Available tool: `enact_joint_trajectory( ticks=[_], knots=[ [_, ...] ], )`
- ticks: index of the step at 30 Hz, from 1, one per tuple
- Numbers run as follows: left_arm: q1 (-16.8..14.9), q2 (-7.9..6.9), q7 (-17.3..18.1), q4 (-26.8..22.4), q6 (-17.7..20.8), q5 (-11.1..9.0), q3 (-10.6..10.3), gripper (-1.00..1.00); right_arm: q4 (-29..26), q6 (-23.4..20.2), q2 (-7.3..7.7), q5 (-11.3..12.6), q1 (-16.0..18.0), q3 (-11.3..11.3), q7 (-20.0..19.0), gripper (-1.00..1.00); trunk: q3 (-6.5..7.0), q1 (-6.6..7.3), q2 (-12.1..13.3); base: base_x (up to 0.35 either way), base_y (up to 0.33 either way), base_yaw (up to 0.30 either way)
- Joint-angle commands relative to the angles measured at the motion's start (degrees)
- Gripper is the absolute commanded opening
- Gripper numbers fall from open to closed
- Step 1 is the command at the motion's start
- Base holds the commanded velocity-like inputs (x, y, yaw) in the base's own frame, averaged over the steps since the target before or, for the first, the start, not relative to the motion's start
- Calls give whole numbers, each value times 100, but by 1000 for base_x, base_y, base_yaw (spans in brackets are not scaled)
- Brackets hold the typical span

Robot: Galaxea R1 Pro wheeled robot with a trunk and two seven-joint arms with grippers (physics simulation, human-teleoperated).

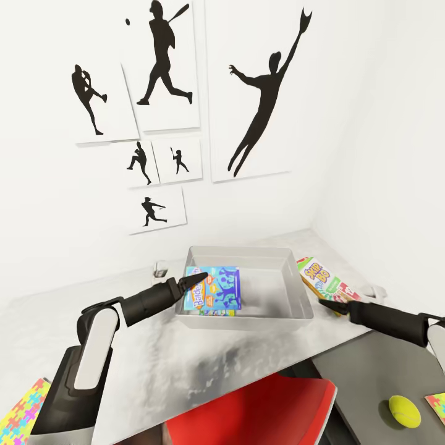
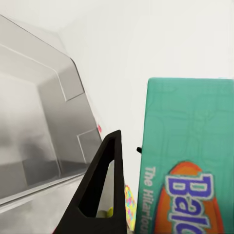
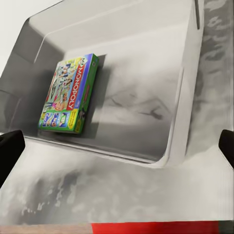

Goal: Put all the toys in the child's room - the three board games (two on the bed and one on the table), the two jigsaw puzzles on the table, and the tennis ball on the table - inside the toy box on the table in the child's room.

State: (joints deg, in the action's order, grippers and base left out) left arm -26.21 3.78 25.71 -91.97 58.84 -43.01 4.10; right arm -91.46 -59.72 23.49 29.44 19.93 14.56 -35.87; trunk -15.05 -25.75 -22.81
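The light grey toy box (image 1: 290, 309) stands on the table (image 1: 154, 358) against the wall. A green-edged board game (image 3: 70, 95) lies flat inside it. My left gripper (image 1: 196, 282) is over the box's left side, shut on a blue board game (image 1: 216, 289) that hangs tilted above the green-edged one. One of the left fingers (image 2: 105, 185) stands beside the game's teal lid (image 2: 190, 156). My right gripper (image 1: 327, 303) is open at the box's right wall, nothing between its fingers. A yellow-orange board game (image 1: 318, 279) sits just behind it. The tennis ball (image 1: 404, 411) and two jigsaw puzzles (image 1: 440, 405) (image 1: 25, 414) lie nearer me.
A red chair (image 1: 266, 408) is tucked under the table's front edge between my arms. The ball rests on the dark grey wing (image 1: 364, 371) at the right. White walls with baseball silhouette pictures (image 1: 259, 93) close off the back and right.
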Motion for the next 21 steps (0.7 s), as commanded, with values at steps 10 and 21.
enact_joint_trajectory(
  ticks=[10,21],
  knots=[
    [-20,8,67,8,34,14,20,-100,-39,-28,20,-12,-63,199,-57,100,-11,-3,-11,0,0,-18],
    [-22,3,73,17,35,18,24,-100,-46,-28,23,-9,-75,207,-60,100,-11,-3,-11,0,0,-143]
  ],
)
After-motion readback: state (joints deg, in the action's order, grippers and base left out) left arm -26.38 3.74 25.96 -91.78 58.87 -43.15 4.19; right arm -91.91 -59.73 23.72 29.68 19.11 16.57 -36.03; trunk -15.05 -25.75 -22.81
